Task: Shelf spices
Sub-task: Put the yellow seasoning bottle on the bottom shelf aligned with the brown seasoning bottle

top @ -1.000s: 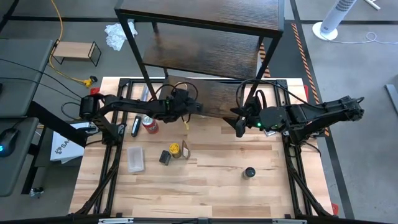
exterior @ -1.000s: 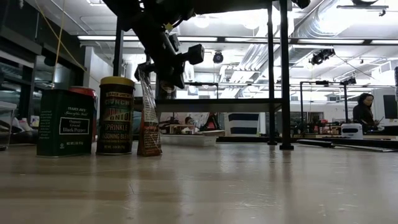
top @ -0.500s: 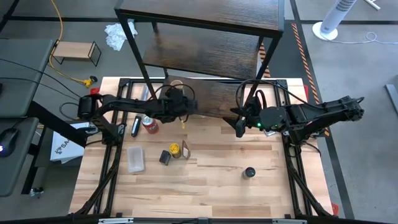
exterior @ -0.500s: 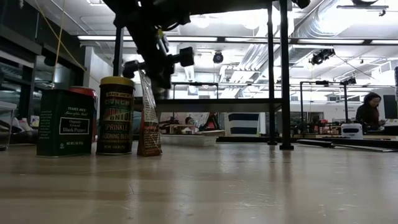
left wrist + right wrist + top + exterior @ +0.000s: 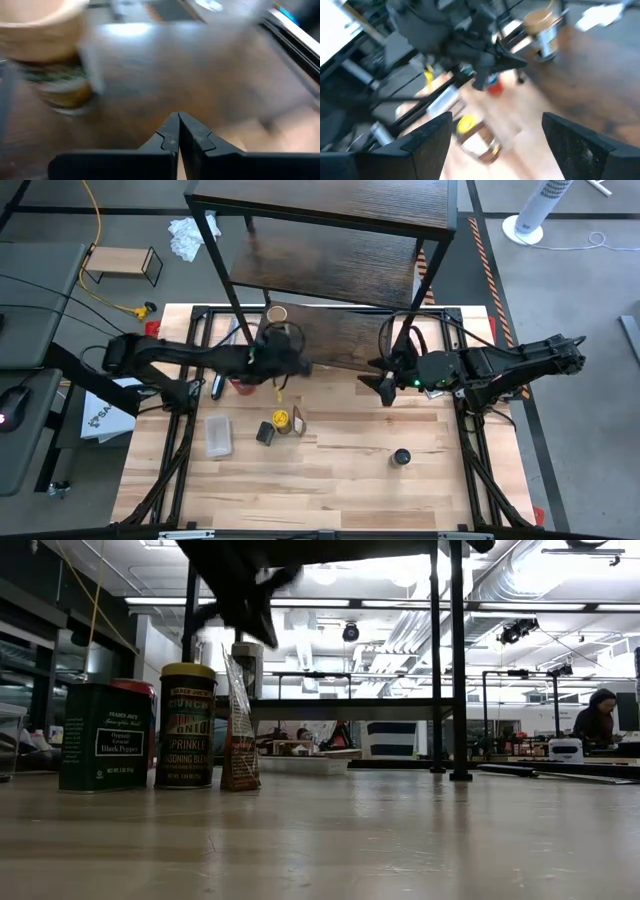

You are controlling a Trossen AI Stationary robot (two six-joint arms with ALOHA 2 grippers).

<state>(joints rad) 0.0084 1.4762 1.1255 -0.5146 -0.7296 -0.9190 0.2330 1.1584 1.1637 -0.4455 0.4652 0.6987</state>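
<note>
The shelf (image 5: 345,338) stands at the table's far edge. A tan-lidded spice jar (image 5: 277,313) stands upright on its lowest board (image 5: 200,75), and shows again in the left wrist view (image 5: 52,55). My left gripper (image 5: 297,363) hovers shut and empty in front of that board, clear of the jar. On the table stand a yellow-lidded jar (image 5: 282,421), a black box (image 5: 265,432) and a dark jar (image 5: 401,457). My right gripper (image 5: 384,387) hangs open above the table's far right part, holding nothing.
A red can (image 5: 238,383) stands under the left arm, a flat clear plastic piece (image 5: 218,435) lies left of the black box, and a brown packet (image 5: 297,420) stands by the yellow-lidded jar. The shelf's black legs (image 5: 236,310) rise at the far edge. A person (image 5: 598,718) sits in the room behind.
My left gripper, shut throughout, has drawn back from the shelf toward the table's near edge and risen. The tan-lidded jar, earlier covered by the arm in the high view, now shows standing on the lowest board. My right arm has kept its place.
</note>
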